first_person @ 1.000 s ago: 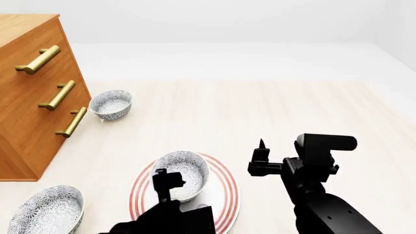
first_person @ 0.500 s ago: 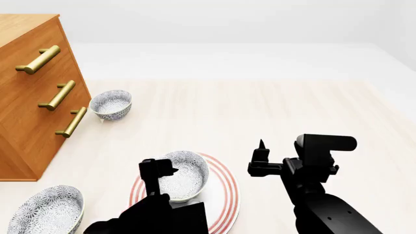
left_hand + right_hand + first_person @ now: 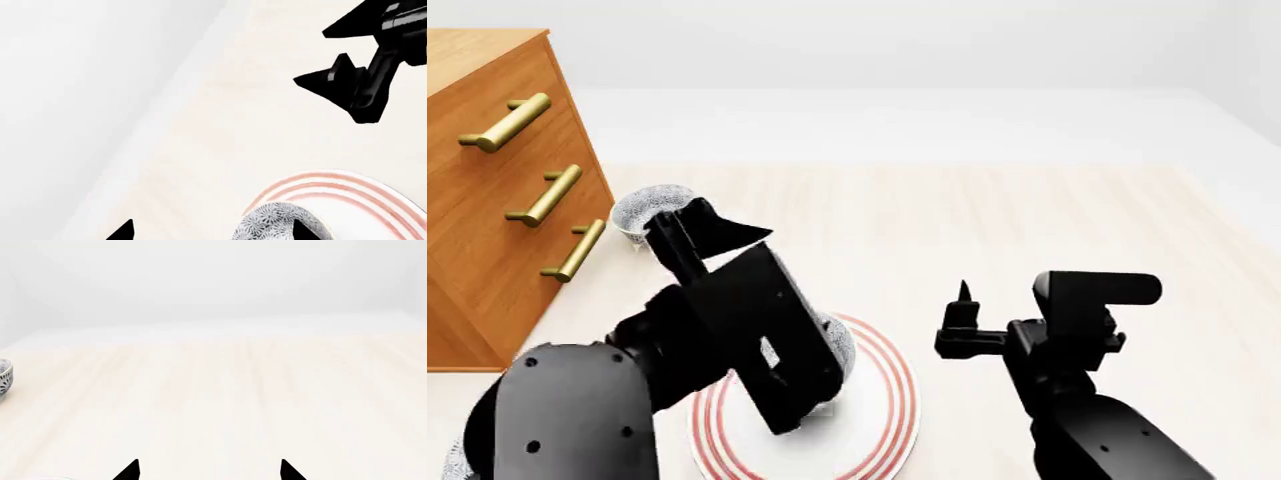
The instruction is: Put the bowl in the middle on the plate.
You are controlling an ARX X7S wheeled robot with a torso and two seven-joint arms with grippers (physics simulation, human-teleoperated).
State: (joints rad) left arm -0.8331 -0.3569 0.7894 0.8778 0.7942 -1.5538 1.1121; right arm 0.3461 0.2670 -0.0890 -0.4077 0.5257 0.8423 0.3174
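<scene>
The patterned bowl [image 3: 842, 345] stands on the red-ringed plate [image 3: 888, 402], mostly hidden in the head view by my raised left arm. From the left wrist I see the bowl [image 3: 277, 224] sitting on the plate [image 3: 353, 192], close to one fingertip. My left gripper [image 3: 714, 228] [image 3: 212, 232] is open, lifted above the table and holds nothing. To the right of the plate my right gripper [image 3: 966, 325] [image 3: 208, 471] hovers open and empty.
A wooden dresser [image 3: 487, 210] with brass handles stands at the left. Another patterned bowl [image 3: 637, 208] [image 3: 3, 377] sits near its front, partly behind my left gripper. Pale wooden tabletop stretches to the back and right.
My left arm has risen from beside the bowl and swung up and back-left, empty. The bowl stays on the plate. The right arm has not moved.
</scene>
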